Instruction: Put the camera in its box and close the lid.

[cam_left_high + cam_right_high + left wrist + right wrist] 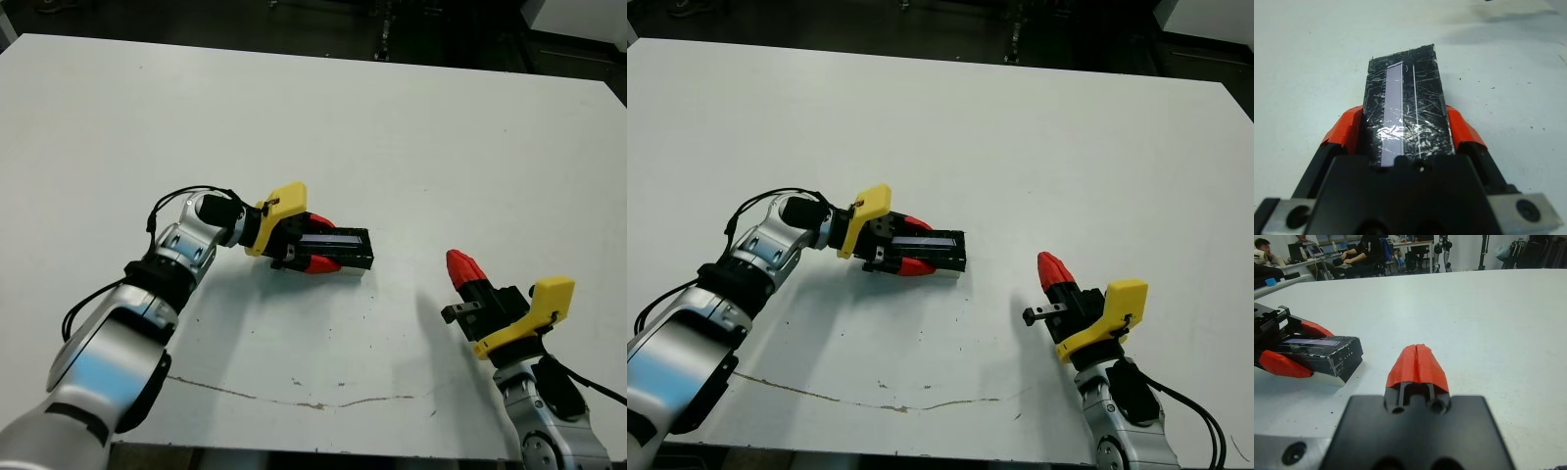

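Observation:
My left gripper is shut on the box, one red finger on each long dark side; the box rests on the white table near its middle. The glossy, crinkly black lid lies flat on top of the box and carries a pale bluish strip along its length. The camera is hidden; I cannot see it as a separate thing. My right gripper is shut and holds nothing. It hovers to the right of the box and a little nearer to me, well apart from it. The right wrist view shows the box end-on.
A thin dark crack-like line runs across the table near its front edge. Beyond the far edge sit people at desks with dark equipment. Bare white table surrounds the box on all sides.

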Controlling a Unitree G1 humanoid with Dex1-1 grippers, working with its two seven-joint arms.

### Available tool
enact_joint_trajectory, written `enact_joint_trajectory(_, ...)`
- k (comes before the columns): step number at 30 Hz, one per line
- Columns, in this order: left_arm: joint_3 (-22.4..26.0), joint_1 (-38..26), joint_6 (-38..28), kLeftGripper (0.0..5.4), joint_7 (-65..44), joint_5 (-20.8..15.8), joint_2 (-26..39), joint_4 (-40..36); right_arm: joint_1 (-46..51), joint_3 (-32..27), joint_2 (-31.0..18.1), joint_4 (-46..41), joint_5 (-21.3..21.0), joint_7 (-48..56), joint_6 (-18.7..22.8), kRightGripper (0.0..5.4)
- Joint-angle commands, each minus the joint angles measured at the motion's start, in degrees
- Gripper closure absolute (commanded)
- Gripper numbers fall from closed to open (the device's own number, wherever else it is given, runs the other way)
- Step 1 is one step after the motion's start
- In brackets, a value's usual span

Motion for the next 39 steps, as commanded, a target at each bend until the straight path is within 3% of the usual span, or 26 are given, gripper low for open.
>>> enact_joint_trajectory(1, -2.9, 3.0, 1.9, 2.29, 2.0, 5.0, -3.6, 3.1, 0.3, -0.4, -0.7, 0.5, 0.2, 0.5, 0.0, 5.4)
enact_joint_trajectory(9, -1.6, 4.2, 0.8, 2.29, 4.0, 4.7, -4.2, 3.7, 0.4, -0.4, -0.7, -0.1, 0.2, -0.1, 0.6, 5.4)
enact_joint_trajectory(25, -1.1, 4.8, -5.0, 0.06, 4.7, 6.9, -3.0, 1.7, 0.5, -0.2, -0.8, -0.1, -0.3, -0.4, 0.6, 5.4)
enact_joint_trajectory(39, -0.6, 5.1, -4.9, 0.01, 4.6, 7.1, -2.3, 1.3, 0.2, -0.4, -0.9, -0.1, 0.0, -0.2, 0.8, 5.4)
